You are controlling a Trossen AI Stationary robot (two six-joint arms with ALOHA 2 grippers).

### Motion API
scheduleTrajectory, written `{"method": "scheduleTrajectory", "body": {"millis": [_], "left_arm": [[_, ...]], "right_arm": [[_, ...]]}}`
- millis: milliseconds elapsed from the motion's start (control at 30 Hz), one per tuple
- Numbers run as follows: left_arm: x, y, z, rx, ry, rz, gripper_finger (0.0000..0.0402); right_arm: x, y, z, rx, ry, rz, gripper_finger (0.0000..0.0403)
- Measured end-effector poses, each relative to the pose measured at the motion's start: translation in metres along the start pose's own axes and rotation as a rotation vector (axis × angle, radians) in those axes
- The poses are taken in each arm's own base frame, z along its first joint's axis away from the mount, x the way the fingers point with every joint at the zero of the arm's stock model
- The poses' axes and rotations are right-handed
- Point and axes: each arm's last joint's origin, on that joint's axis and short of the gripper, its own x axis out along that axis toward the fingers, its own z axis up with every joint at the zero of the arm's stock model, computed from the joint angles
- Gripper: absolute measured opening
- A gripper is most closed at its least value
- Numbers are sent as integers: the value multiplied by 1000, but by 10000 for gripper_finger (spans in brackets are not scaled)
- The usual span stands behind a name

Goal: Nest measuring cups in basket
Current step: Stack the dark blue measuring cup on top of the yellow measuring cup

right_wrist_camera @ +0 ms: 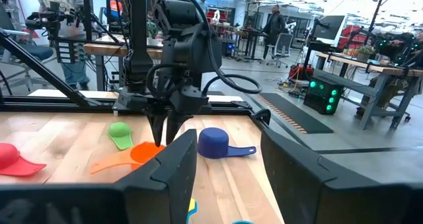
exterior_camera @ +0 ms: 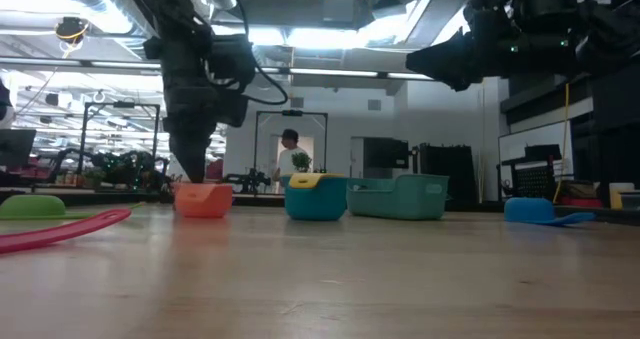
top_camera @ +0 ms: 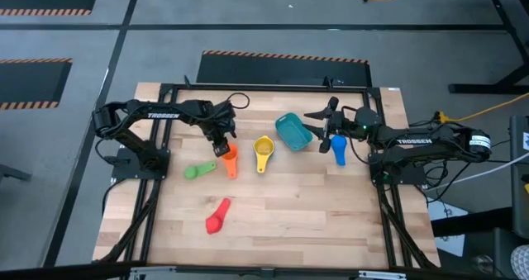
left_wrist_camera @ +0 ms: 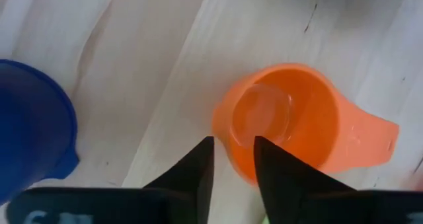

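Red measuring cup point(top_camera: 218, 216) nearest, at counter's point(top_camera: 314, 222) 7 o'clock, alone, room all round. Left claw point(left_wrist_camera: 232, 159) straddles orange cup point(left_wrist_camera: 284, 125) rim, fingers narrowly parted, one inside bowl, one outside; grip loose. Orange cup sits left of centre, green cup point(top_camera: 197, 170) beside. Cups look light, stiff, slick plastic: pinch rim or flat handle. Yellow cup point(top_camera: 264, 152) centre; teal basket point(top_camera: 293, 131) at 1 o'clock, walls low. Right claw point(top_camera: 318, 130) wide, empty, raised over basket; blue cup point(top_camera: 339, 149) close by.

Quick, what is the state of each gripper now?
Left gripper: fingers slightly apart across the orange cup rim; grip cannot be told.
Right gripper: open, holding nothing, above the basket.
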Motion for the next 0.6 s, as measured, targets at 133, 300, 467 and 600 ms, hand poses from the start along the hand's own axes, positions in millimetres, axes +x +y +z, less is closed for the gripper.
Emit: {"method": "scheduleTrajectory", "body": {"millis": [133,300,467,600], "left_arm": [[0,0,3,-15,-27,-3,127],[-3,-1,7,-12,-56,-4,146],[-26,3,31,-20,-156,49,145],[-60,8,60,68,-293,120,144]], "right_arm": [[0,0,0,0,0,0,174],[0,0,0,0,0,0,174],[0,0,0,0,0,0,174],[0,0,0,0,0,0,174]]}}
